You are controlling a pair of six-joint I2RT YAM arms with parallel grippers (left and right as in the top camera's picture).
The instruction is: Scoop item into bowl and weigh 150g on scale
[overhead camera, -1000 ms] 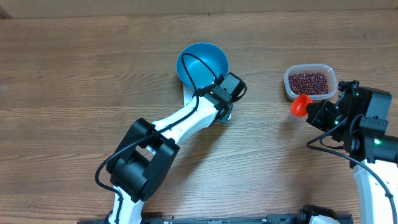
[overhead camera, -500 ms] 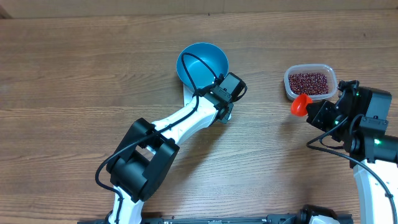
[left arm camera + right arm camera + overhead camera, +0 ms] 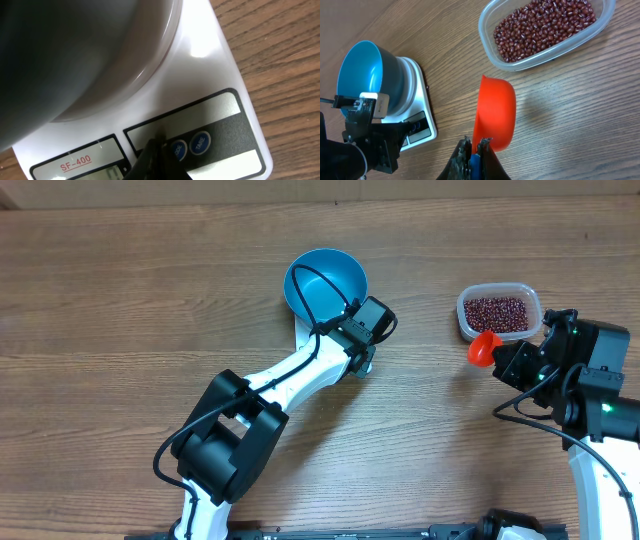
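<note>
Left claw (image 3: 155, 155), closed, aims at the scale (image 3: 220, 85) buttons (image 3: 200, 142), bowl (image 3: 345, 270) on top; a light, square press should avoid shoving it. Right claw (image 3: 473, 148) grips the scoop (image 3: 495, 112) beside the beans (image 3: 545, 25), far right.

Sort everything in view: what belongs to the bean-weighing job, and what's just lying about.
Belongs to the job: beans, clear tub holding them, red scoop in the shut right gripper, blue bowl, white scale under it, shut left gripper at the scale's buttons.
Just lying about: nothing I can see; only the wooden table underneath.
</note>
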